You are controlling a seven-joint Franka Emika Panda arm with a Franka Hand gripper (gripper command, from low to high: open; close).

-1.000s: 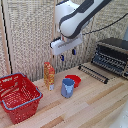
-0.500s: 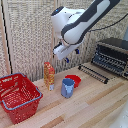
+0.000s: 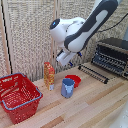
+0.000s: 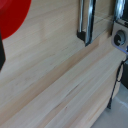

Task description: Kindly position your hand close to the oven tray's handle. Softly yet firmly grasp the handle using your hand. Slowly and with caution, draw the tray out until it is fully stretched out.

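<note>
Currently the end effector (image 3: 64, 58) hung short of the handle (image 3: 93, 73), jaws fully open; a misjudged approach risked striking the oven tray (image 3: 95, 71).

This looks like a mock kitchen set up for robot trials rather than a lived-in home. A bulky white robot arm (image 3: 82, 30) reaches over a pale wooden plank worktop (image 3: 95, 107), backed by woven beige screens (image 3: 30, 35). A boxy black-and-silver toaster oven (image 3: 112, 56) sits at three o'clock, and a red plastic shopping basket (image 3: 19, 96) at eight o'clock, with a blue cup (image 3: 67, 87) near centre.
</note>
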